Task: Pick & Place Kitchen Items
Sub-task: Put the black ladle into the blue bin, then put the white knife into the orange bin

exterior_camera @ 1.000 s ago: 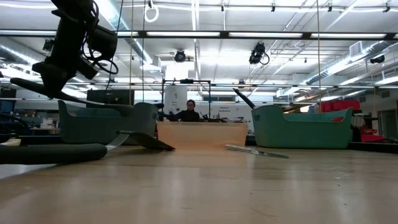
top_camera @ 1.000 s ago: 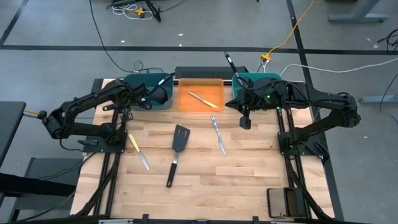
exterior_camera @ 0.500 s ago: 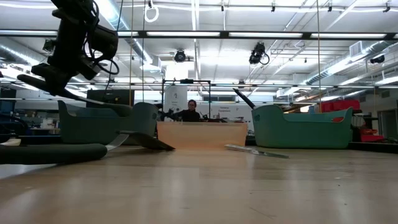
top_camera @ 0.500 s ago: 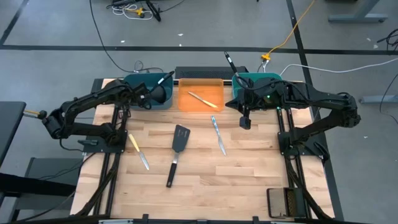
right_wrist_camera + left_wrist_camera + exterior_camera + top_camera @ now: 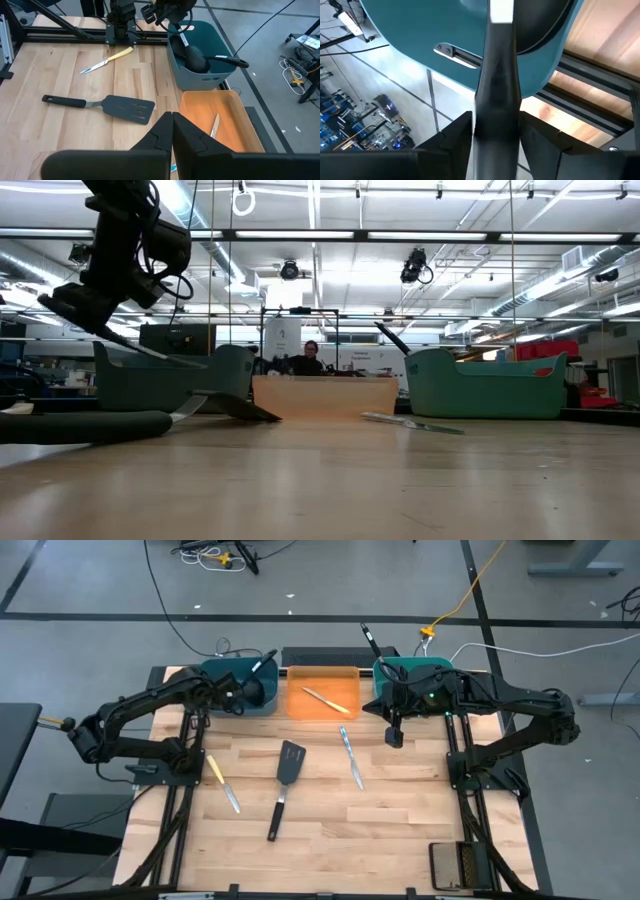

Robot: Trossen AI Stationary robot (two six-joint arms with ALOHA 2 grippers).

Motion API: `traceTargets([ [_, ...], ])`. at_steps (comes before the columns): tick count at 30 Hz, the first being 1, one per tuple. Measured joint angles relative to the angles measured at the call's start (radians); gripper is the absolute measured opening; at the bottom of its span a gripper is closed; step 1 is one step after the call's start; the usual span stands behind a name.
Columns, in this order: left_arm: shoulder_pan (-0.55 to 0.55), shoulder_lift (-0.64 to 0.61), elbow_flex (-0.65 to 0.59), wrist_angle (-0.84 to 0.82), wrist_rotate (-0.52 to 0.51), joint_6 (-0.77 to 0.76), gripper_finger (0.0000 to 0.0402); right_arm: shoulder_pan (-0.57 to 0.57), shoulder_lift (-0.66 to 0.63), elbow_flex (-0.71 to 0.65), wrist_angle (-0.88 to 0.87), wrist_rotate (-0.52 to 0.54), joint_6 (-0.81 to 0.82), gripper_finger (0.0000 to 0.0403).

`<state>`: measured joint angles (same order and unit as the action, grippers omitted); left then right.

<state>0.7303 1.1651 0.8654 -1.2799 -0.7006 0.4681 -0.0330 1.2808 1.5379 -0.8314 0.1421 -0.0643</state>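
Left claw, one ladle

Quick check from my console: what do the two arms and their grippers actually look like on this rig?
Both are dark, near-black jointed arms. The left gripper has two black, angular fingers. The right gripper has two matching black wedge-shaped fingers. Black cables loop along the left arm's wrist, and a small green light glows on the right arm. No markings are readable.

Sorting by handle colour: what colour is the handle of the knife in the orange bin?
Yellow handle on the silver-bladed knife; clearest in the high view.
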Motion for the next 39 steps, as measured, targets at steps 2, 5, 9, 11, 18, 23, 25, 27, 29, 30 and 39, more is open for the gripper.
traceTargets([
  [2,0.000,0.000,0.000,0.007,-0.002,-0.002,0.0178,0.000,0.000,0.000,0.000,0.000,0.000,0.0009],
  [5,0.000,0.000,0.000,0.018,-0.010,-0.003,0.0198,0.000,0.000,0.000,0.000,0.000,0.000,0.0009],
  [9,0.000,0.000,0.000,0.018,-0.033,0.000,0.0222,0.000,0.000,0.000,0.000,0.000,0.000,0.0009],
  [11,0.000,0.000,0.000,0.016,-0.036,0.000,0.0231,0.000,0.000,0.000,0.000,0.000,0.000,0.0009],
  [18,-0.001,0.000,0.024,-0.007,-0.026,-0.009,0.0237,0.000,0.000,0.000,0.000,0.000,0.000,0.0009],
  [23,0.000,-0.007,0.106,-0.027,-0.009,-0.042,0.0236,0.000,0.000,0.000,0.000,0.000,0.000,0.0009],
  [25,0.000,-0.009,0.148,-0.030,0.018,-0.054,0.0237,0.000,0.000,0.000,0.000,0.000,-0.001,0.0009],
  [27,-0.001,-0.008,0.191,-0.034,0.055,-0.080,0.0238,0.000,0.000,0.000,0.000,0.000,-0.001,0.0009],
  [29,-0.001,-0.008,0.231,-0.034,0.091,-0.101,0.0238,0.000,0.000,0.000,0.000,0.000,-0.001,0.0009],
  [30,-0.001,-0.008,0.251,-0.034,0.110,-0.115,0.0238,0.000,0.000,0.000,0.000,0.000,-0.001,0.0009],
  [39,-0.036,-0.008,0.389,-0.029,0.285,-0.242,0.0238,0.000,0.000,0.000,0.000,0.000,-0.001,0.0009],
])
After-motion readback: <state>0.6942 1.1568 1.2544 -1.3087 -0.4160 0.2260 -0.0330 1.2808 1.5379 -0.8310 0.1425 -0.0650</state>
